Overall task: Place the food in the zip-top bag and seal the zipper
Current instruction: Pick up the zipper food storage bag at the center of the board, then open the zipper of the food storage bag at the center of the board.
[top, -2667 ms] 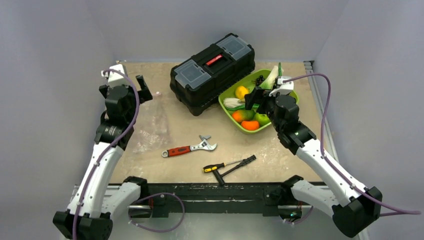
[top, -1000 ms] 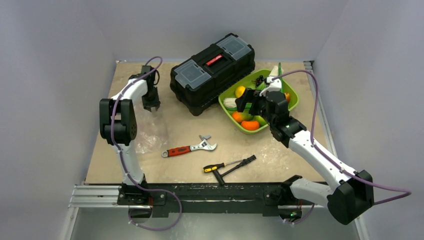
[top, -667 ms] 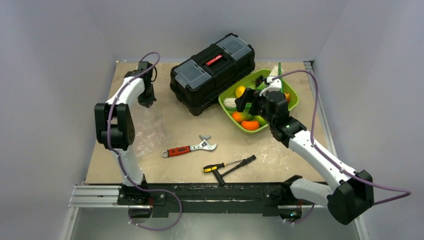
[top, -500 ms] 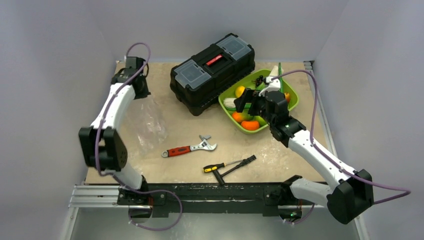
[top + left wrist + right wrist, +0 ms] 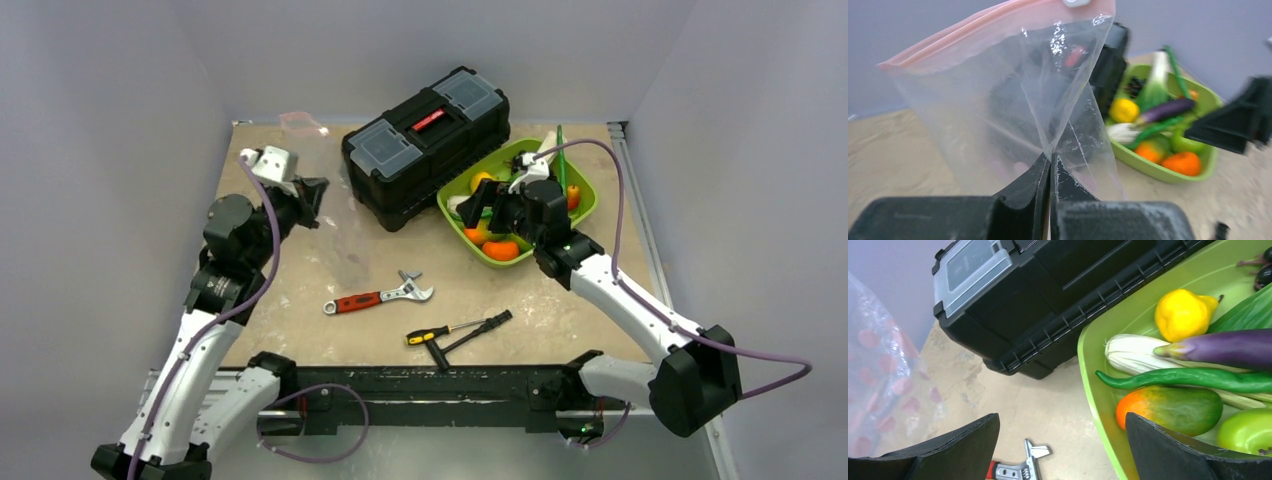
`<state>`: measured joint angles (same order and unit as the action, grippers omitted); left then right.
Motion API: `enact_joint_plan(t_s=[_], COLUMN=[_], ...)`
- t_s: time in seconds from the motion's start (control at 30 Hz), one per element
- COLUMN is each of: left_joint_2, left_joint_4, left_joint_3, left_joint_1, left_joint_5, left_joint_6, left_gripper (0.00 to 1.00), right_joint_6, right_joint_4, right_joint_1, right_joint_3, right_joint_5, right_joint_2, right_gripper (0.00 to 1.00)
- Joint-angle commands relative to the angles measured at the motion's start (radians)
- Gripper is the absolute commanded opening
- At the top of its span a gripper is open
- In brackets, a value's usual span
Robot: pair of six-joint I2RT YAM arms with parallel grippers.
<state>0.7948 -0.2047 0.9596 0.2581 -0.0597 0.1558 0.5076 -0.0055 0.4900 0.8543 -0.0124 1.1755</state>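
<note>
**A:** From above, what is the left gripper (image 5: pixel 312 190) doing?

**B:** Its jaws are pressed together on the zip-top bag (image 5: pixel 316 152), which is lifted beside the black toolbox (image 5: pixel 425 140) with the pink zipper (image 5: pixel 302 121) uppermost. The right gripper (image 5: pixel 482 208) hangs over the lime tray (image 5: pixel 588 190).

**A:** And the left wrist?

**B:** That view also shows the pinch. It is on a fold of film well below the zipper, and the toolbox shows through the plastic.

**A:** The right wrist?

**B:** Its jaws are wide apart and hold nothing. The food (image 5: pixel 1173 410) lies in the tray: yellow fruit (image 5: pixel 1183 314), purple aubergine (image 5: pixel 1228 347), green pod (image 5: pixel 1198 379), green apple (image 5: pixel 1248 430).

**A:** The surface?

**B:** A worn tan tabletop (image 5: pixel 560 300) carries a wrench (image 5: pixel 378 296) and screwdrivers (image 5: pixel 455 330), with grey walls (image 5: pixel 120 100) around
</note>
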Motion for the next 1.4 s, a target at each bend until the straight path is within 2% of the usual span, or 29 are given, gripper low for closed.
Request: enact_joint_plan(t_s=[0.0,0.17,0.3,0.43,0.6,0.73,0.87,1.07,1.17,1.23,1.37], left_joint_2=[0.021,0.056,0.093,0.137,0.179,0.202,0.214,0.238,0.247,0.255,0.261], left_joint_4=[0.156,0.113,0.062,0.031,-0.004,-0.017,-0.021,-0.033,-0.039,-0.040,-0.049], left_joint_3=[-0.034,-0.032,-0.026,-0.018,-0.015,-0.012,-0.012,-0.005,-0.002,0.000,0.005], left_joint_1=[0.108,0.249,0.351,0.412,0.484,0.517,0.534,0.557,0.567,0.571,0.575], left_joint_5=[-0.285,-0.290,-0.261,-0.252,-0.177,-0.154,-0.148,-0.135,-0.134,-0.134,-0.132], left_joint_6=[-0.117,-0.221,-0.296,-0.331,-0.381,-0.398,-0.406,-0.416,-0.421,-0.422,-0.431], left_gripper=[0.00,0.00,0.00,0.00,0.00,0.00,0.00,0.00,0.00,0.00,0.00], right_joint_6=[0.056,0.183,0.194,0.194,0.184,0.206,0.206,0.227,0.250,0.268,0.308], right_joint_4=[0.059,0.009,-0.161,-0.199,-0.295,-0.333,-0.319,-0.268,-0.215,-0.190,-0.144], right_joint_1=[0.003,0.003,0.003,0.002,0.002,0.004,0.006,0.007,0.007,0.007,0.013], right_joint_3=[0.061,0.141,0.281,0.351,0.441,0.448,0.421,0.356,0.318,0.305,0.276], right_joint_5=[-0.087,-0.105,-0.074,-0.031,0.053,0.037,0.034,0.048,0.007,-0.053,-0.121], right_joint_2=[0.000,0.010,0.032,0.017,0.040,0.082,0.111,0.135,0.153,0.173,0.206], right_gripper=[0.99,0.99,0.99,0.99,0.99,0.98,0.94,0.81,0.68,0.62,0.61])
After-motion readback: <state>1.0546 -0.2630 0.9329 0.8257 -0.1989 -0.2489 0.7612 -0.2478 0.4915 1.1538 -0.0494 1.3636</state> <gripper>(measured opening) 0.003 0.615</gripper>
